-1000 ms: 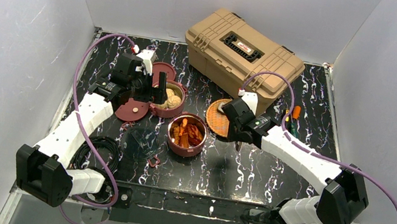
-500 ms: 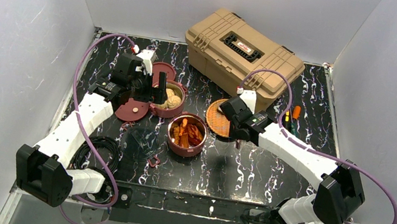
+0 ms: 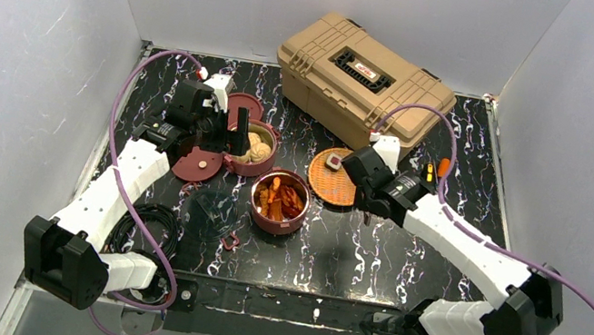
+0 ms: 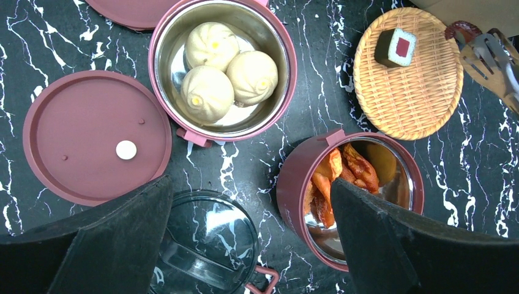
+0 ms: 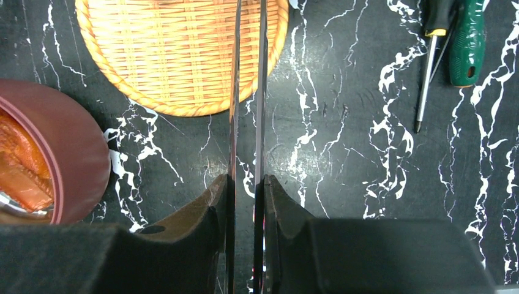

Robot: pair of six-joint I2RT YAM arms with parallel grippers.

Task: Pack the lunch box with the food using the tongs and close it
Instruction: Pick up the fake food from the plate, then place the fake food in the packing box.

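Clamping the tongs (image 5: 262,73) between the right fingers (image 5: 287,220); left fingers (image 4: 116,242) spread wide apart

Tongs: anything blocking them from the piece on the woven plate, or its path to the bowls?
Nothing visible. The tongs, held in the right pincer, reach over the woven plate; the piece sits uncovered; only bare tabletop separates plate from the orange-chunk bowl.

Pale walls (image 3: 12,34), black marbled table (image 3: 351,260)

Maroon lunch box (image 4: 295,184), beige buns (image 4: 251,76), orange woven plate (image 4: 416,92), black white-veined table (image 4: 245,165), tan toolbox (image 3: 365,74)
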